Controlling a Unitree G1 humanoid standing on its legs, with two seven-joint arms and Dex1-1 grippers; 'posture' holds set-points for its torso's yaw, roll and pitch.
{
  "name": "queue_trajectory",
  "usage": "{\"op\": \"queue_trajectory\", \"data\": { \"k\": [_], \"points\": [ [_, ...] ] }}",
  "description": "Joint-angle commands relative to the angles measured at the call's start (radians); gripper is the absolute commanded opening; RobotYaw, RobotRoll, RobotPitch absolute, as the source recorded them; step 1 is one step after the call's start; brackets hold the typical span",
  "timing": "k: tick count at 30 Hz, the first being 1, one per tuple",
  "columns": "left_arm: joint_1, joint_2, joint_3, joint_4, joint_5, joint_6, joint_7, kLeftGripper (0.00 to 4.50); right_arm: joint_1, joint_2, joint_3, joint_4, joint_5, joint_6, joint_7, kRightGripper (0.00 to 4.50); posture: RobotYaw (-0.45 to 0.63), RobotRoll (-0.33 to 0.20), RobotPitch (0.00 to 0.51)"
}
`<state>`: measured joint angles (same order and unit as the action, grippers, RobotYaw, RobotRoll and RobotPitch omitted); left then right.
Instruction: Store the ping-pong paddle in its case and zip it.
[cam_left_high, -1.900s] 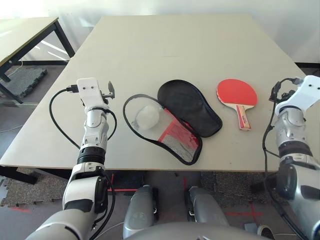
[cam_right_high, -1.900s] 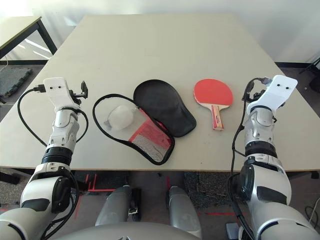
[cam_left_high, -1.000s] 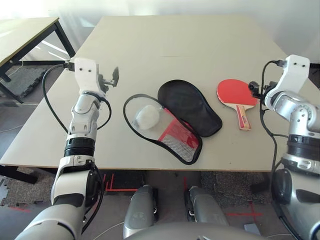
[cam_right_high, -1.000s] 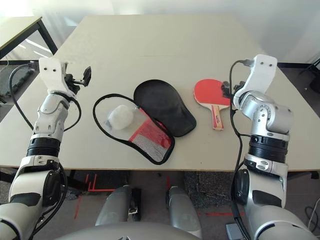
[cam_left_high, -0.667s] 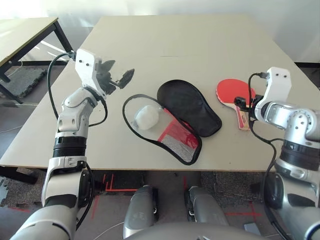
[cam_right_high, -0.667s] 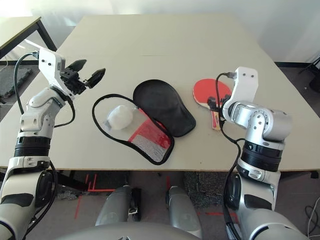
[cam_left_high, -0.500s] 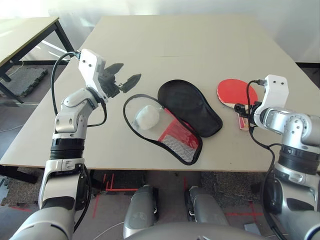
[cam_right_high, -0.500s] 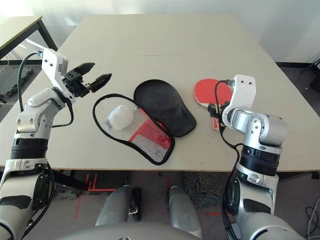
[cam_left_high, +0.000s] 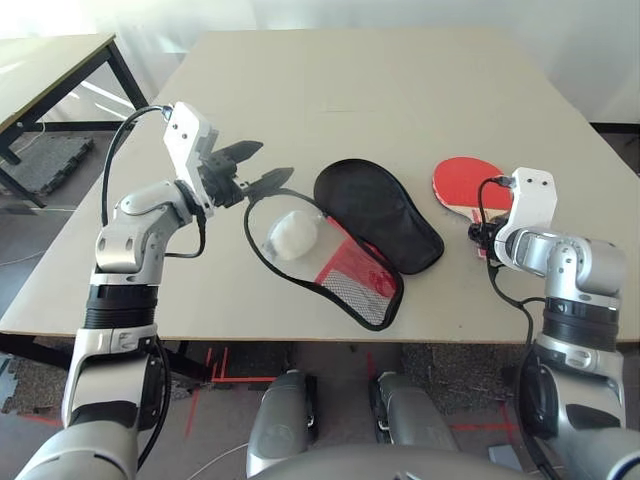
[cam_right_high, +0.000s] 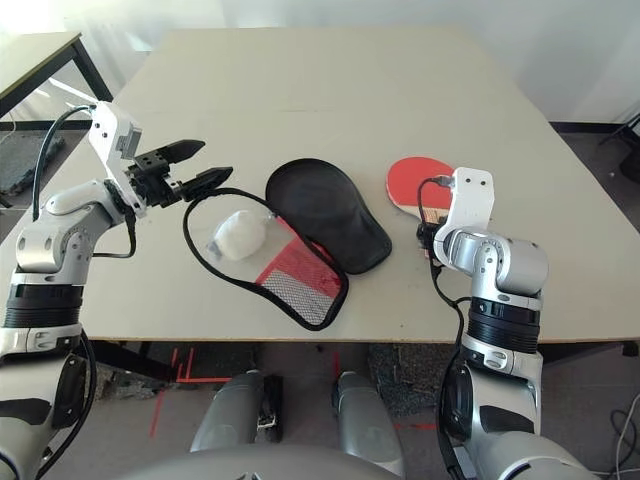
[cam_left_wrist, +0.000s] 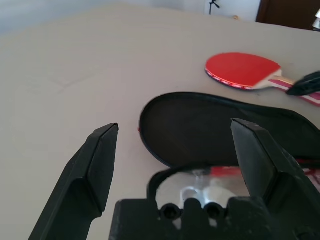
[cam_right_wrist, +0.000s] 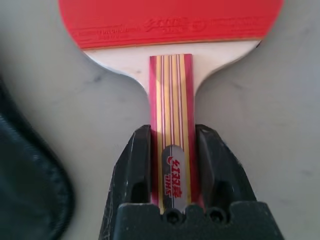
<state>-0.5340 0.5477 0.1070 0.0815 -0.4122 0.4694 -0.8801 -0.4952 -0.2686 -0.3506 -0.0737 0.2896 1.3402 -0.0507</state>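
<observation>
While the table (cam_left_high: 350, 90) carries everything, the case (cam_left_high: 345, 235) lies unzipped and spread open between the two arms, black half beside the red mesh half, and a small white pouch (cam_left_high: 291, 236) sits inside it, which may get in the paddle's way. The ping-pong paddle (cam_left_high: 470, 186) lies flat on the table at the right gripper (cam_right_wrist: 172, 165), handle pointing back into that gripper and red face straight ahead of it, so its long axis runs along the fingers. The right fingers (cam_right_wrist: 132, 170) flank the striped handle on both sides, pressed close to it; I judge the grasp made, with the paddle not yet lifted. The case lies off to this gripper's inner side. The left gripper (cam_left_high: 258, 168) hovers spread wide above the case's left rim, holding nothing.
</observation>
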Motion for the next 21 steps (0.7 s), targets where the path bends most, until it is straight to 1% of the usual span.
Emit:
{"op": "queue_trajectory", "data": {
  "k": [1, 5, 8, 11, 16, 21],
  "points": [
    [0.013, 0.013, -0.009, -0.028, -0.027, 0.024, -0.031, 4.5, 0.001, -0.029, 0.04, -0.076, 0.02, -0.005, 0.062, 1.18, 0.03, 0.0, 0.108],
    [0.001, 0.012, -0.01, -0.037, -0.053, 0.046, -0.05, 4.5, -0.016, -0.09, 0.097, -0.161, 0.052, 0.04, 0.136, 1.18, 0.02, 0.0, 0.109],
    [-0.004, 0.016, -0.013, -0.03, -0.049, 0.041, -0.054, 4.5, -0.034, -0.095, 0.094, -0.197, 0.071, 0.069, 0.167, 1.18, 0.02, 0.0, 0.109],
    [-0.008, 0.014, -0.013, -0.025, -0.047, 0.041, -0.05, 4.5, -0.046, -0.116, 0.132, -0.244, 0.099, 0.101, 0.217, 1.18, 0.02, 0.0, 0.109],
    [-0.003, 0.011, -0.017, -0.028, -0.046, 0.043, -0.046, 4.5, -0.076, -0.084, 0.16, -0.274, 0.122, 0.153, 0.244, 1.18, 0.03, 0.0, 0.105],
    [0.008, 0.009, -0.019, -0.032, -0.042, 0.038, -0.04, 4.5, -0.078, -0.045, 0.241, -0.27, 0.113, 0.144, 0.251, 1.18, 0.04, 0.0, 0.103]
  ]
}}
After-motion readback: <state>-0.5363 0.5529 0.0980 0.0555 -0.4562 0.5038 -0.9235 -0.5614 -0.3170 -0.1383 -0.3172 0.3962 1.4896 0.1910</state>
